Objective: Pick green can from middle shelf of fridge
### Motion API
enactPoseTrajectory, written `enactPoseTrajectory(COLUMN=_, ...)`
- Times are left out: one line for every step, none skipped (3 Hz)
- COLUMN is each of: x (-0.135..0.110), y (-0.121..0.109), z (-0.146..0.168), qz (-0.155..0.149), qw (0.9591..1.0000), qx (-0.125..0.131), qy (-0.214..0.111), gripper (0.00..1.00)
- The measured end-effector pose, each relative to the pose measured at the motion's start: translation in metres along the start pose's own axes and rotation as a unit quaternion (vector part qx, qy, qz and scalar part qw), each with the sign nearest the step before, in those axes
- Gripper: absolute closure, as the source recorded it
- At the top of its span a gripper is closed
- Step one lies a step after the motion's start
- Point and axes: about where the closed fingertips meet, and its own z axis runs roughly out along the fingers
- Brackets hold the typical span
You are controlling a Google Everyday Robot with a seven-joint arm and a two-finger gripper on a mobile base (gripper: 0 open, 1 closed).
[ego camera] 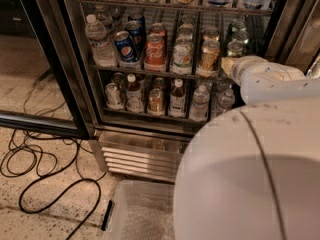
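Observation:
The fridge (140,151) stands open in front of me, its black door frame swung out to the left. On the middle shelf (150,72) there is a row of drinks: a water bottle, a blue can, a red can, a whitish can and a gold-tan can. The green can (235,48) is at the right end, with more green cans behind it. My white arm (265,79) reaches in from the right. My gripper (228,65) is at the arm's tip, low in front of the green can and largely hidden by the wrist.
The top shelf (170,5) carries drink cans, and the bottom shelf (150,115) carries small bottles and cans. Black cables (45,174) loop across the speckled floor on the left. A clear plastic bin (140,214) sits on the floor below the fridge. My white body (250,184) fills the lower right.

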Motion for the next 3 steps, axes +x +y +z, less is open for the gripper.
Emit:
enactPoseTrajectory(x=0.0, y=0.0, z=0.0, qz=0.0, qw=1.0, qx=0.0, qy=0.0, gripper=0.81)
enactPoseTrajectory(x=0.0, y=0.0, z=0.0, qz=0.0, qw=1.0, qx=0.0, qy=0.0, gripper=0.58)
enactPoseTrajectory(x=0.0, y=0.0, z=0.0, qz=0.0, qw=1.0, qx=0.0, qy=0.0, gripper=0.35)
